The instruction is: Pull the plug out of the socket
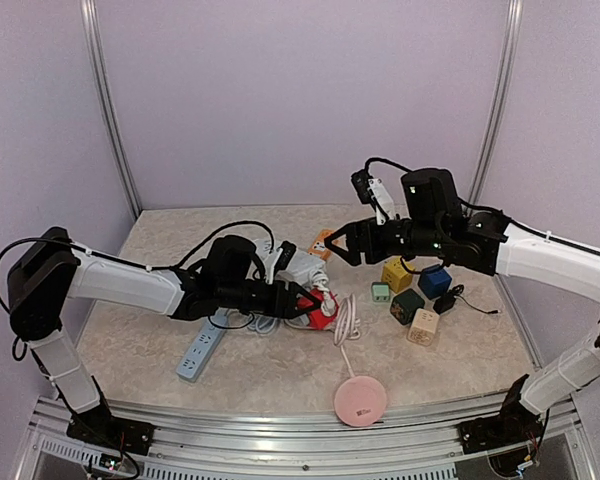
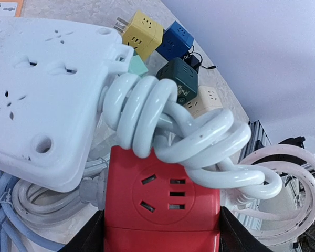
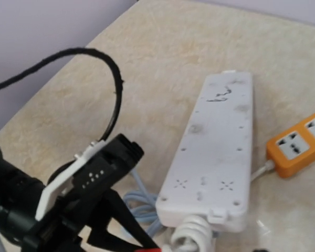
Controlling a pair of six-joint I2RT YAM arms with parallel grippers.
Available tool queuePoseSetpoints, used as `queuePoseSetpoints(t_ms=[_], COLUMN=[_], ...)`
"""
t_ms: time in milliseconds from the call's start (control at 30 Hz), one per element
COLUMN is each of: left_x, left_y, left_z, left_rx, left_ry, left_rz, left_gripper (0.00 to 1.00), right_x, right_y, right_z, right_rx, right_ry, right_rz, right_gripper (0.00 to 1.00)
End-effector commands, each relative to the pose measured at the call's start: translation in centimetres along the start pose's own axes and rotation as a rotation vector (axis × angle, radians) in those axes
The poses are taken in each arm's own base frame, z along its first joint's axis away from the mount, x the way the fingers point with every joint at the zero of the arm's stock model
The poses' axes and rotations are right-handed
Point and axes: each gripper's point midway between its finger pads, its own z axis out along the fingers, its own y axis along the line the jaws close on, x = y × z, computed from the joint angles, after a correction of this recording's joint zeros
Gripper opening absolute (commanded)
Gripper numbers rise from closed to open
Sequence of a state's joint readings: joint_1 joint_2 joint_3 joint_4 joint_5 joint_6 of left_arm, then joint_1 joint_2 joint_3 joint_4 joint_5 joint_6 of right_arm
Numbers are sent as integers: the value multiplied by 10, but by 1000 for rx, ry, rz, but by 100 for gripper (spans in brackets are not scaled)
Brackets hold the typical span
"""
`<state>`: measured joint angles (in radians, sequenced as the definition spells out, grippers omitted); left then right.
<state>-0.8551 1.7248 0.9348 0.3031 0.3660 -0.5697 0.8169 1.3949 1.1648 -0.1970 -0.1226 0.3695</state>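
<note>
My left gripper (image 1: 305,298) (image 2: 161,227) is shut on a red socket block (image 1: 323,310) (image 2: 163,199), one black finger on each side of it. The slots on the block's face are empty. A thick white coiled cable (image 2: 147,110) lies across its top and runs from a white power strip (image 1: 302,265) (image 3: 215,152). A pale plug-like piece (image 2: 89,186) rests against the block's left side; I cannot tell whether it is plugged in. My right gripper (image 1: 337,245) hangs open above the strip, holding nothing.
An orange power strip (image 1: 322,243) (image 3: 299,142) lies behind the white one. A light blue strip (image 1: 201,351) lies front left. Yellow (image 1: 396,273), blue (image 1: 434,281), dark green (image 1: 407,305) and beige (image 1: 423,327) cube sockets sit right. A pink disc (image 1: 360,401) is near the front edge.
</note>
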Motion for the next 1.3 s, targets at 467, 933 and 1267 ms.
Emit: queuePoseSetpoints(t_ms=[467, 933, 1267], left_x=[-47, -50, -53], left_y=[-10, -5, -6], left_z=[-23, -25, -30], left_rx=[89, 59, 64], left_ry=[-85, -103, -112], left_rz=[-103, -105, -95], left_gripper=[29, 29, 28], right_x=[45, 71, 95], right_y=[49, 39, 17], right_z=[20, 44, 43], right_rx=[28, 150, 240], right_ry=[181, 246, 318], right_rz=[-31, 31, 4], right_gripper=[52, 43, 40])
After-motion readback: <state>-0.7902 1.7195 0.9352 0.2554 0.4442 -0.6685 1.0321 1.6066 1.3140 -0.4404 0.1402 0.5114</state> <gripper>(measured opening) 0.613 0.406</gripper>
